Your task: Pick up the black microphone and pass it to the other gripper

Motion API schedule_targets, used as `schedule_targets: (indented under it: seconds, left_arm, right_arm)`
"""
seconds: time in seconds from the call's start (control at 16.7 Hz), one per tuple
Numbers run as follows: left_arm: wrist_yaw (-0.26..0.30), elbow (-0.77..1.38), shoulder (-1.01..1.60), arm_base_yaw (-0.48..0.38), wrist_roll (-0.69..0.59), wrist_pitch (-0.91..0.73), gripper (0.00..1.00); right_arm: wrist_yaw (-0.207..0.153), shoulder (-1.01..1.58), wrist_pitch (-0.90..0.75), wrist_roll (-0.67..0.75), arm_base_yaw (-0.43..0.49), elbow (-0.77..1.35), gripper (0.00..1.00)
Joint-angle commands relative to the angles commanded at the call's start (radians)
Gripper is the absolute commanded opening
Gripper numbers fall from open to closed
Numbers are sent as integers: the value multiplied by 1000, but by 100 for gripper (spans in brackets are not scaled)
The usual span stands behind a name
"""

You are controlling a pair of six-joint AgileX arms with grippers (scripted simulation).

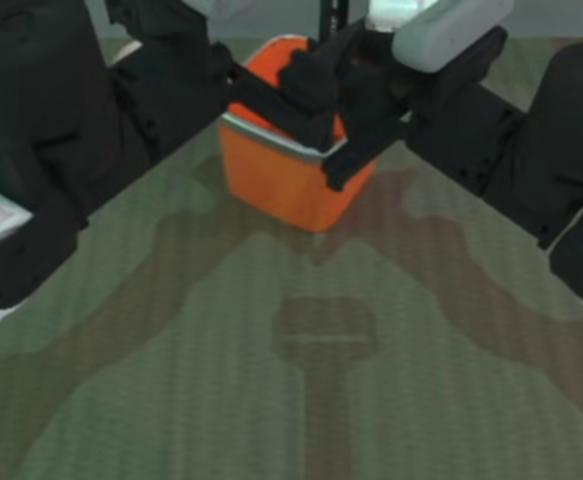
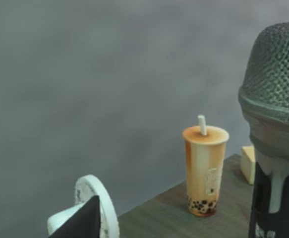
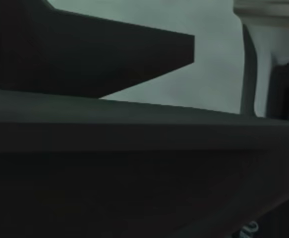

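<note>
1. Looking down from above, you see both arms reaching in over the orange bin [image 1: 281,180] at the far middle of the table [image 1: 171,350]
2. Your left pincer [image 1: 296,105] comes in from the left and your right pincer [image 1: 356,130] from the right; they overlap above the bin's rim
3. You cannot tell from any view whether either pincer is open or closed
4. Your black microphone [image 2: 275,99] is up off the table, upright with its mesh head on top, very close to the left wrist camera
5. Your right wrist view is mostly dark, with the microphone's pale neck [image 3: 257,54] close by
6. Past the microphone, your left wrist view shows a bubble tea cup [image 2: 203,168] standing on the table, near a pale yellow block [image 2: 248,163]
</note>
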Motion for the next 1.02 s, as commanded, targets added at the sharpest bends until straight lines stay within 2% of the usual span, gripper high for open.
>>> schedule_targets:
  seconds: [0.24, 0.54, 1.02]
  left_arm:
    - [-21, 126, 167, -24, 1, 37, 100]
    - [-25, 147, 191, -28, 1, 43, 100]
    - [-25, 147, 191, -28, 1, 43, 40]
  right_arm:
    - [0, 0, 0, 0, 0, 0, 0]
    - [0, 0, 0, 0, 0, 0, 0]
    - [0, 0, 0, 0, 0, 0, 0]
